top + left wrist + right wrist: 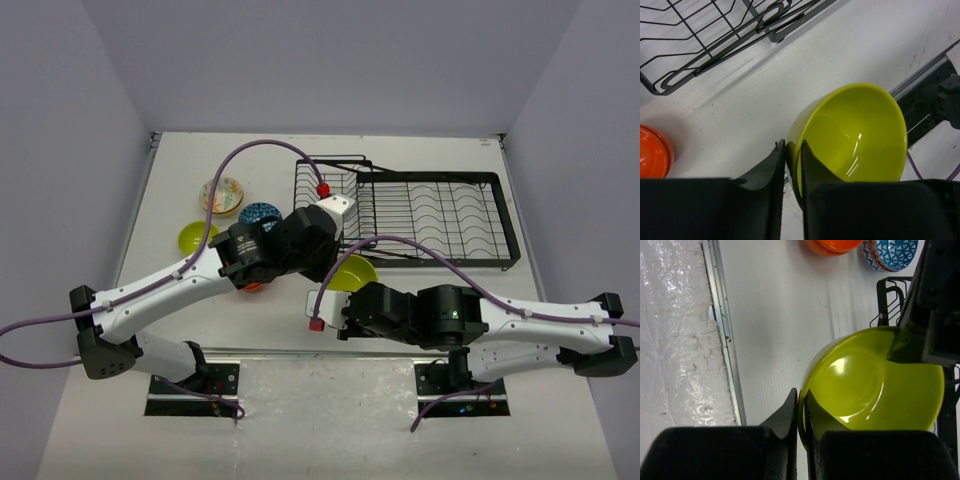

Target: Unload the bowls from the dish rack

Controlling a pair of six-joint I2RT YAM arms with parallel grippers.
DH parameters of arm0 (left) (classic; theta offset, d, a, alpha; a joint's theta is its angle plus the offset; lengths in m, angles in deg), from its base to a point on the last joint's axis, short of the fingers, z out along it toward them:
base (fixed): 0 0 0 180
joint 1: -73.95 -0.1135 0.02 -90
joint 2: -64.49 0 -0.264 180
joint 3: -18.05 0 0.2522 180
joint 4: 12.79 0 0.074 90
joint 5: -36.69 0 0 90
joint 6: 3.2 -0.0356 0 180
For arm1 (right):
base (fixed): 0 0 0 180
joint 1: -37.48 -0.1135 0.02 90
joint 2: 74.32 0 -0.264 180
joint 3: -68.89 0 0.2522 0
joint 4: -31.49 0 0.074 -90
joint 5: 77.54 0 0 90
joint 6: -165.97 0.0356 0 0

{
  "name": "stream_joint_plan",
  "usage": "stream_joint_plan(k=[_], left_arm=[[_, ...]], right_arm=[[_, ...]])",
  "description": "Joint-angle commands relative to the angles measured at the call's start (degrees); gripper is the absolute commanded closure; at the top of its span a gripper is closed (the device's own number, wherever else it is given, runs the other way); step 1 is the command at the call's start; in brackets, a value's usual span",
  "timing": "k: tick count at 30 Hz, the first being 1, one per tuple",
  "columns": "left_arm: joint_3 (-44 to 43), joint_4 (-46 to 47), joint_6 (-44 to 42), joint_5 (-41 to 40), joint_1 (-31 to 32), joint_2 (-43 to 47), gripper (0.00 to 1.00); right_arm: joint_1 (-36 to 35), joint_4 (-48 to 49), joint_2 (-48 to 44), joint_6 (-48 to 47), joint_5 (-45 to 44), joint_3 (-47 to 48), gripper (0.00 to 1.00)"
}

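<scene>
A lime green bowl (354,272) hangs just in front of the black wire dish rack (430,215), held from two sides. My left gripper (335,262) is shut on its rim, one finger inside and one outside, as the left wrist view shows (792,145) on the bowl (855,132). My right gripper (350,293) is shut on the opposite rim in the same way (800,392), bowl (875,380). The bowl looks tilted and well above the table. I see no bowls in the rack.
Left of the rack stand a cream floral bowl (222,195), a blue-patterned bowl (260,213) and a second lime bowl (197,237). An orange bowl (652,157) sits partly under my left arm. The rack corner (715,35) is close behind.
</scene>
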Motion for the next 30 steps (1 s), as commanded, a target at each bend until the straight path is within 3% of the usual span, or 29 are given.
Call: stream_joint_plan(k=[1,5,9,11,12,13,16,17,19,20,21,22,23,24,26,30], left_arm=[[-0.96,-2.48,0.35,-3.87,-0.29,0.76,0.97],[-0.7,-1.34,0.09,-3.52,-0.38,-0.56,1.0],[-0.79,-2.47,1.83,-8.86,-0.29,-0.82,1.0],[-1.31,-3.96,3.51,-15.1,-0.64,0.4,1.0],[-1.4,-4.41,5.34,-19.47,-1.25,1.1,1.0],[-1.32,-4.76,6.32,-21.17,-2.39,1.98,1.0],[2.8,-1.18,6.68,-18.56,-14.58,8.91,1.0],[4.56,3.37,6.16,-16.72,-24.1,14.15,1.0],[9.83,7.35,4.92,-10.66,-34.95,18.58,1.0],[10.98,9.37,4.57,-8.46,-46.23,20.52,1.0],[13.77,10.69,4.05,-0.26,-52.09,20.53,1.0],[15.19,11.75,3.61,5.13,-62.41,19.84,1.0],[16.95,14.02,3.86,9.62,-67.3,17.4,1.0],[19.05,15.44,4.39,18.28,-71.53,16.15,1.0],[25.65,20.25,7.01,23.36,-79.26,13.43,1.0],[31.11,24.76,10.19,17.6,-81.06,13.07,1.0]], right_arm=[[-0.61,-0.48,0.31,-0.72,-4.16,3.0,1.0],[-0.7,1.97,1.28,-2.03,-4.68,2.91,1.0],[-0.7,6.35,1.55,-2.21,-7.22,2.3,1.0],[-0.7,8.56,0.77,-1.51,-11.77,0.37,0.49],[-0.7,11.44,0.32,-0.99,-13.72,-1.64,0.07],[-0.7,12.78,-0.29,-0.55,-15.57,-2.53,0.01],[-0.7,17.52,-4.06,0.94,-18.92,-5.6,0.01],[-0.61,18.93,-5.29,1.3,-19.53,-6.57,0.01],[-0.52,23.06,-9.42,2.0,-21.38,-9.29,0.01],[-0.52,25.42,-10.91,2.53,-22.17,-10.35,0.01],[-0.52,26.58,-13.8,3.4,-23.13,-12.1,0.01],[-0.61,27.63,-15.31,3.93,-23.84,-12.99,0.01],[-0.52,28.77,-16.72,4.81,-24.89,-13.95,0.01],[-0.44,30.44,-18.21,6.82,-25.86,-15.35,0.01],[-0.35,31.42,-22.52,9.64,-28.06,-16.68,0.01],[-0.43,31.42,-29.46,15.87,-29.03,-20.28,0.01]])
